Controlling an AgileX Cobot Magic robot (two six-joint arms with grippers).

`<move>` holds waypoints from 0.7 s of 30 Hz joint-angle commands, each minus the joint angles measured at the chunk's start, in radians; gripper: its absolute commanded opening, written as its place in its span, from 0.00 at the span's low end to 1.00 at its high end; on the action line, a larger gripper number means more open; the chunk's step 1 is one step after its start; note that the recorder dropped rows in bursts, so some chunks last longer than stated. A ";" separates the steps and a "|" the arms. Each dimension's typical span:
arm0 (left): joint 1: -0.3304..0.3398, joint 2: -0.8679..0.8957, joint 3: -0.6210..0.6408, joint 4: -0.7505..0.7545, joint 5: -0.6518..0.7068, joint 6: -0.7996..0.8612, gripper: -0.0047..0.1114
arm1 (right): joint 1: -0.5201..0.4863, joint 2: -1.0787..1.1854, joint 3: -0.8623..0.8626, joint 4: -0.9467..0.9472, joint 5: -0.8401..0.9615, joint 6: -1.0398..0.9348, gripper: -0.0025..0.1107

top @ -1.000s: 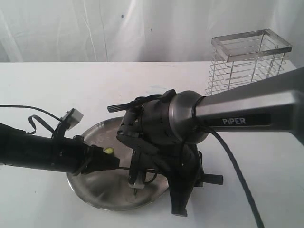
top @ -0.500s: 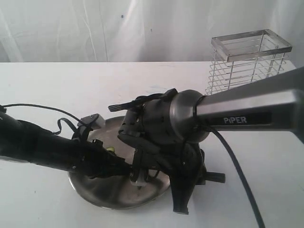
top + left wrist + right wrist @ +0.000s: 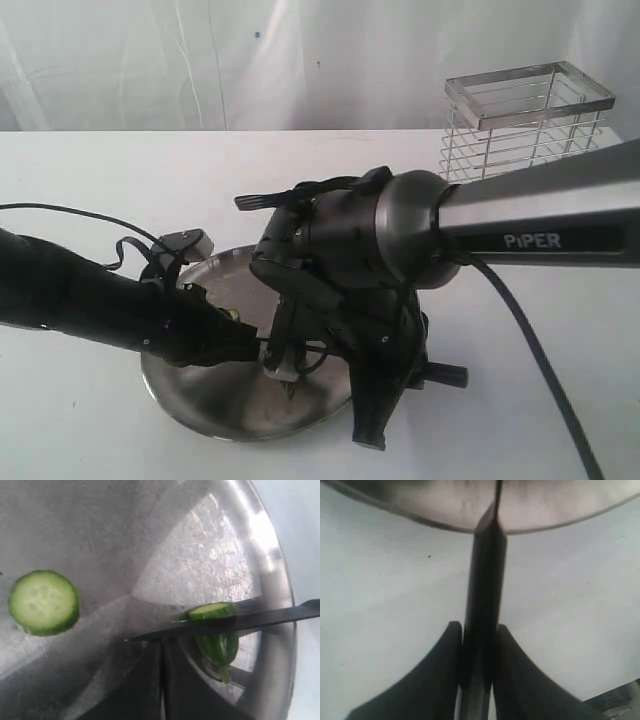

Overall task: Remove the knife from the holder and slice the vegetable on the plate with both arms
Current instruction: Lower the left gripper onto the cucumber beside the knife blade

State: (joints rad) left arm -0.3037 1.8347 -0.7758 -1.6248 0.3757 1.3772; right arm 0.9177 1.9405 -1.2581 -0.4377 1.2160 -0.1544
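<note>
Your right hand (image 3: 479,630) is clamped on the knife (image 3: 485,575) by its black handle, and the blade is cut off at that view's edge, over the plate (image 3: 555,500). From the left wrist you see the blade across the vegetable (image 3: 218,646) near the plate's rim. A cut slice (image 3: 210,611) rests against it and a loose slice (image 3: 44,602) lies well apart. Your left hand (image 3: 161,647) is pinched shut just beside the vegetable; whether they touch is unclear. From outside, the right arm (image 3: 400,240) hides the cut. The holder (image 3: 520,125) stands on the worktop (image 3: 100,180) behind.
</note>
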 commanded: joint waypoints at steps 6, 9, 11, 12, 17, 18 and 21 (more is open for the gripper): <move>0.000 -0.090 0.020 0.195 0.039 -0.171 0.05 | 0.000 -0.001 0.005 0.043 0.005 0.000 0.02; 0.000 -0.100 0.030 0.195 0.066 -0.171 0.05 | -0.002 0.017 0.005 0.039 0.005 0.002 0.02; 0.000 -0.105 0.031 0.197 0.074 -0.171 0.05 | -0.002 0.027 0.005 0.021 0.005 0.002 0.02; 0.000 -0.105 0.031 0.197 0.088 -0.171 0.05 | -0.002 0.031 0.005 0.014 0.005 0.002 0.02; 0.000 -0.111 0.031 0.194 0.120 -0.171 0.05 | -0.002 0.058 0.003 -0.014 0.005 0.002 0.02; 0.000 -0.111 0.031 0.194 0.120 -0.171 0.05 | -0.002 0.062 0.003 -0.017 0.005 0.002 0.02; 0.000 -0.111 0.031 0.194 0.114 -0.171 0.05 | -0.002 0.065 0.003 -0.054 0.005 0.029 0.02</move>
State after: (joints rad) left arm -0.3037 1.7354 -0.7522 -1.4264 0.4714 1.2120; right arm 0.9177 2.0044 -1.2565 -0.4539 1.2139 -0.1422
